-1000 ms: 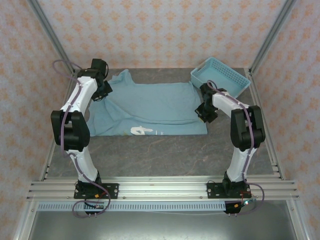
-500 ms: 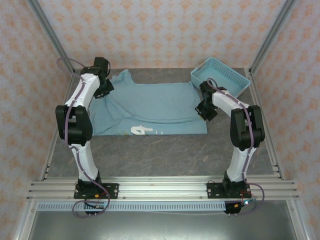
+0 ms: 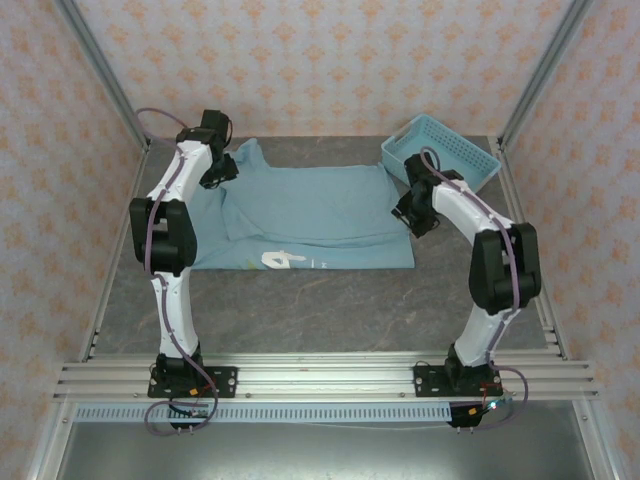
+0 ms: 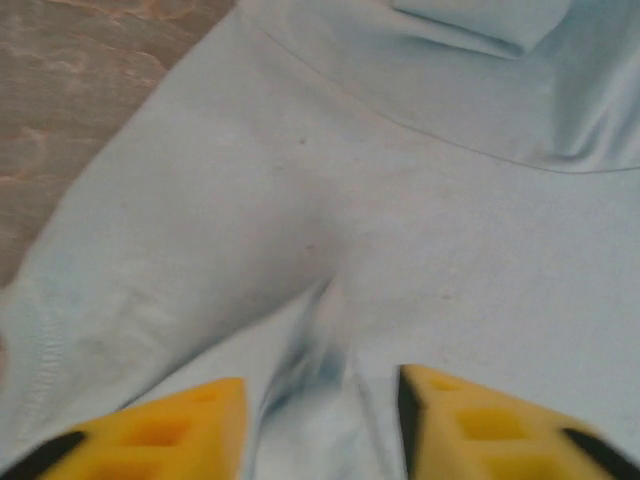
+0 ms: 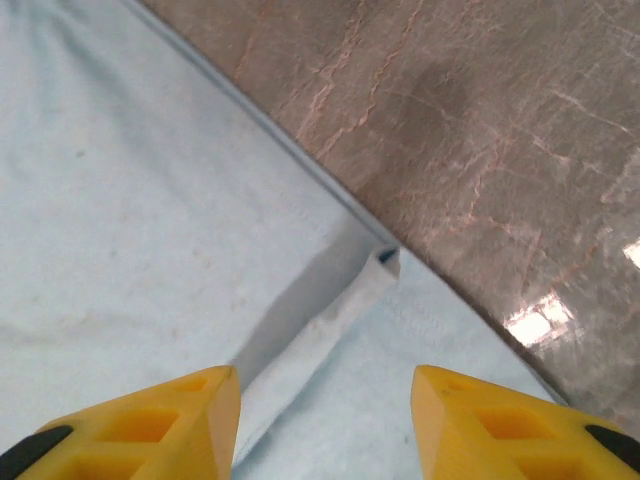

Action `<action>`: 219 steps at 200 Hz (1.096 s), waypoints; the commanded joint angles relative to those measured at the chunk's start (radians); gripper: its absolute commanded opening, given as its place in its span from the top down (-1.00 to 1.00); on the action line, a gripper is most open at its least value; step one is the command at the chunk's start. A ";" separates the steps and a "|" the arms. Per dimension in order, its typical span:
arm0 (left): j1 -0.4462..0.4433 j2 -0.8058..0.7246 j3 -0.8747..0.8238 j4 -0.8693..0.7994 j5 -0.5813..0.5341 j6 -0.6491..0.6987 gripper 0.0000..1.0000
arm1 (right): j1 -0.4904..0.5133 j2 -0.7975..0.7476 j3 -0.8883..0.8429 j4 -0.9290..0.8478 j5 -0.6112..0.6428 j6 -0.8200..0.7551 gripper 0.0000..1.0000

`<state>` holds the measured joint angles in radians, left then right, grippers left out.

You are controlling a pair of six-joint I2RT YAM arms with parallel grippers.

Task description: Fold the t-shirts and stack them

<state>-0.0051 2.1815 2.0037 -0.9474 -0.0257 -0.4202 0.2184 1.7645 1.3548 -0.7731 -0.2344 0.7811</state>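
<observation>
- Both arms have shifted since a second ago. The left arm has stretched further out, the right elbow has swung up and back toward the near-right corner, and both hands have gone from pinched to parted.
- Left hand [image 4: 320, 400]: yellow fingers stand moderately apart and hold nothing. A raised crease [image 4: 322, 330] of cloth lies just under the gap, likely the mark of the pinch it let go.
- Right hand [image 5: 325, 400]: fingers likewise apart and empty. It hovers just above a doubled-over corner [image 5: 385, 262] of hem at the cloth's edge, with bare stone beside it.
- T-shirt [image 3: 310, 205]: light blue, lying flat across the far half of the desk [image 3: 320, 310], between the two hands. One sleeve [image 3: 247, 155] points to the far left, and white print [image 3: 285, 261] peeks out along the near edge. It appears folded over once. By my reading, the hands sit at its two ends because they have just laid that upper layer down.
- Basket [image 3: 475, 160]: light blue perforated plastic in the far-right corner, just beside the shirt's far-right corner and beyond the right hand.
- Status, as judged: the first fold is set; further folds and stacking are not yet done.
</observation>
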 commanded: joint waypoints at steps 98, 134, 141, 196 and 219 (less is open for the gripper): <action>0.400 -0.512 -0.823 -0.052 0.282 -0.206 0.08 | 0.041 -0.135 -0.300 0.088 -0.116 -0.176 -0.06; 0.464 -0.492 -0.895 0.067 0.365 -0.350 0.06 | 0.018 -0.083 -0.265 0.084 -0.100 -0.221 -0.07; 0.464 -0.483 -0.902 0.075 0.367 -0.374 0.06 | 0.015 -0.072 -0.255 0.080 -0.096 -0.226 -0.07; 0.467 -0.431 -0.921 0.153 0.359 -0.462 0.15 | 0.011 -0.053 -0.253 0.075 -0.066 -0.236 -0.06; 0.470 -0.420 -0.909 0.137 0.305 -0.459 0.38 | 0.010 -0.035 -0.252 0.064 -0.031 -0.236 -0.04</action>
<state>0.4599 1.7447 1.0874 -0.8169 0.3244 -0.8452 0.2344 1.6993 1.0782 -0.6876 -0.3351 0.5629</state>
